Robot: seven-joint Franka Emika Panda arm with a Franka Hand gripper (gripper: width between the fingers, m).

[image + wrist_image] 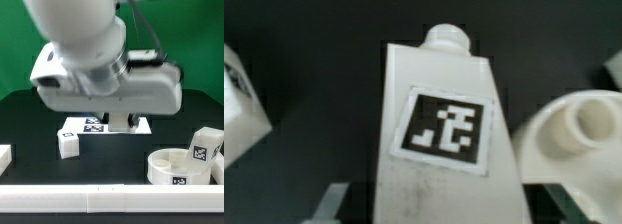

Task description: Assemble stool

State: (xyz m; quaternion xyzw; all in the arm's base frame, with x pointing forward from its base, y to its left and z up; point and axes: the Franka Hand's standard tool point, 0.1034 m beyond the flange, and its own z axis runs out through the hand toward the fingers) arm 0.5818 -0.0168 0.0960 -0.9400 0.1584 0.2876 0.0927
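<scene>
A white stool leg [441, 110] with a black-and-white tag and a short peg at its far end runs lengthwise between my gripper's [452, 205] fingers [335, 203], which are shut on it. In the exterior view my bulky hand [110, 80] hovers over the back of the table and hides part of that leg. The round seat [178, 167] rests at the exterior view's front right, seen in the wrist view as a curved white rim [571, 135]. A second tagged leg [205, 150] stands in the seat. A third leg [68, 143] lies to the exterior view's left.
The marker board [95, 126] lies flat under my hand. A plain white block [4, 156] sits at the exterior view's left edge. A white rail [100, 196] runs along the table's front. The tabletop is black.
</scene>
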